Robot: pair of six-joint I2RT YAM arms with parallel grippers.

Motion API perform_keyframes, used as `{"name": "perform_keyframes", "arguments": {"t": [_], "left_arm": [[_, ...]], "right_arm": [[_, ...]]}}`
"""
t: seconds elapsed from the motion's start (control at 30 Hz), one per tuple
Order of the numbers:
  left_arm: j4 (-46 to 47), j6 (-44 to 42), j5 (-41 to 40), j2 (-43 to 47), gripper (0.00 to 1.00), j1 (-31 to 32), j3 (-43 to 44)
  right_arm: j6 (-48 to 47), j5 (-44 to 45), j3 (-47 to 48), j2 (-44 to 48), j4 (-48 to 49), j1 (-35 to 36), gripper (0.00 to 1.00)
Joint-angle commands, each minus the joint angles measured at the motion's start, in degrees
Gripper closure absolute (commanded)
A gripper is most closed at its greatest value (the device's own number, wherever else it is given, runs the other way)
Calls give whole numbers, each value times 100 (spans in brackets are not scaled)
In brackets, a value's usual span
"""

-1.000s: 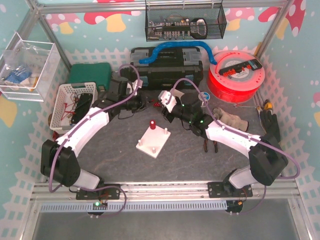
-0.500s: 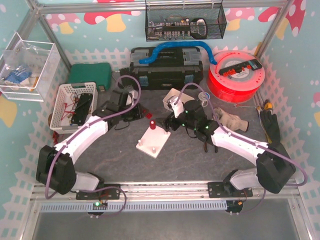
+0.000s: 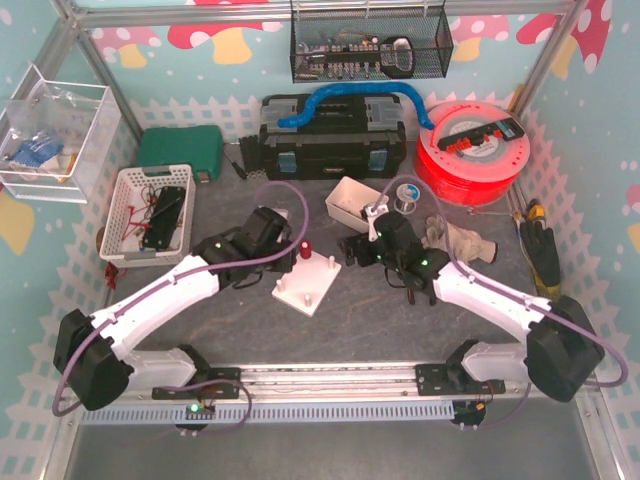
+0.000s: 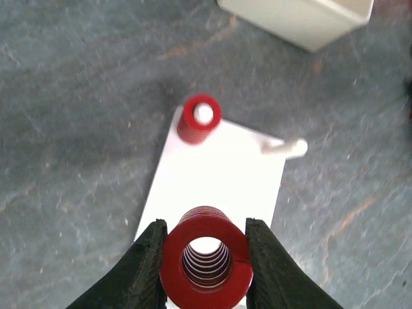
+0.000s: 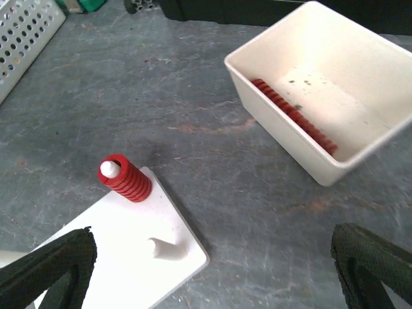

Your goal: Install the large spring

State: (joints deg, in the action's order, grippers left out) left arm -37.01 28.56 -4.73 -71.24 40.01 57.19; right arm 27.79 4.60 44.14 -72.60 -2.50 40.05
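Over one edge of the white peg plate [image 4: 212, 174], the left gripper [image 4: 206, 244] hangs with its jaws closed snugly on the large spring [image 4: 206, 262], one finger [image 4: 149, 273] pressed against each side of the coil. Seen from the left wrist, the bore looks straight down onto bare plate, not onto a peg.

By my reading the step in hand is the carry-over: the spring is gripped and brought to the plate but not yet seated. The next move calls for sliding it across the plate until the bore sits directly above a free peg [image 4: 283, 148], keeping its axis in line with that peg, then lowering it fully before letting go. An off-centre descent would likely catch the coil on the peg tip.

The right gripper [image 5: 212, 248] hovers just off the opposite side of the plate, its jaws spread wide and holding nothing.

Counted:
- Red springs, three: the large one in the left jaws, a small spring [image 5: 126, 179] already on a peg at a corner of the plate, and a long slim spring [image 5: 293, 112] lying in the white bin [image 5: 283, 145] beyond the plate.
- Pegs clearly seen from the wrists, two: one sleeved, one bare. Whether the plate carries more I cannot tell.
- Bins, one. Plates, one.
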Motion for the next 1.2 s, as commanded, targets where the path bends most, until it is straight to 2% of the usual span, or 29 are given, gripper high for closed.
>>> {"name": "perform_keyframes", "arguments": {"t": [0.0, 0.1, 0.37, 0.53, 1.17], "left_arm": [[-768, 418, -714, 219, 97, 524, 135], [-1001, 643, -968, 345, 96, 778, 63], [-998, 862, -1287, 661, 95, 798, -364], [-859, 853, -1094, 493, 94, 798, -450], [-239, 660, -955, -72, 89, 790, -763]], "right_arm": [[476, 392, -316, 691, -189, -24, 1], [360, 374, -647, 1178, -94, -24, 1], [547, 227, -1219, 2196, -205, -24, 1], [743, 276, -1494, 2605, -180, -24, 1], [788, 161, -1817, 2530, 233, -24, 1]]}}
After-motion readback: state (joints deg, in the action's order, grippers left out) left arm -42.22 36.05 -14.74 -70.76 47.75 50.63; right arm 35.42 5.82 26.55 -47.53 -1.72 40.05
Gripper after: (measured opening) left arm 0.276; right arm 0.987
